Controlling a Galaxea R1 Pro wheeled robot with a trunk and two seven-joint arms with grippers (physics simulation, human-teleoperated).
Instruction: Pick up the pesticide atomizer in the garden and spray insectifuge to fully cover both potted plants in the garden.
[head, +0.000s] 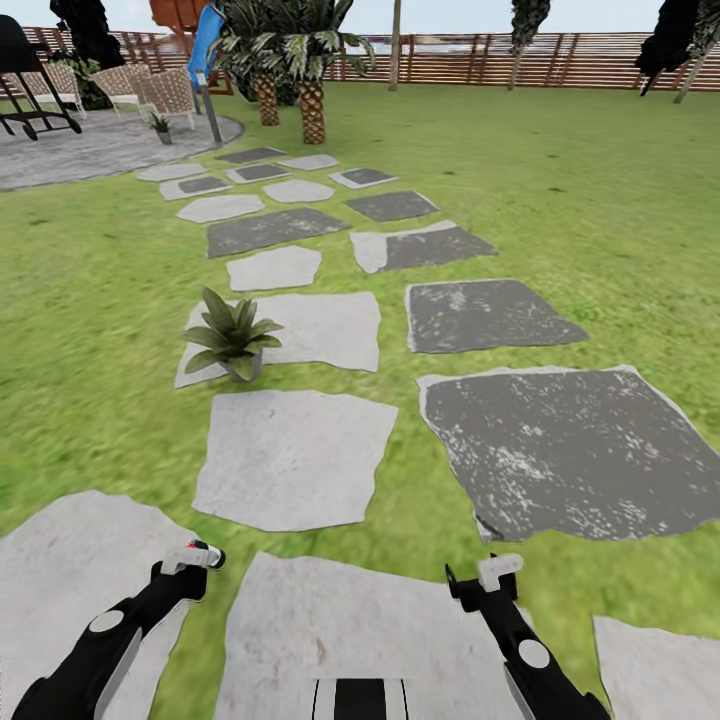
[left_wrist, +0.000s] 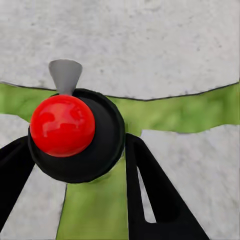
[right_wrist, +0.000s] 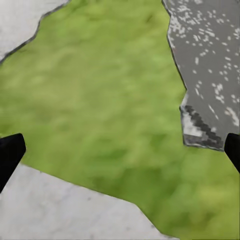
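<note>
Left gripper (head: 200, 556) gripped the pesticide atomizer (left_wrist: 75, 132); right gripper (head: 497, 575) hung open, empty.
Nozzle pointed at paving, with the nearer potted plant (head: 232, 338) left of centre, so spray might miss its leaves.

We look over a green lawn (head: 600, 200) crossed by pale and dark grey stepping stones (head: 295, 455), toward a round paved patch (head: 90, 150) with wicker chairs (head: 165, 95), palm trunks (head: 312, 110) and a brown slatted fence (head: 480, 60) under daylight.
</note>
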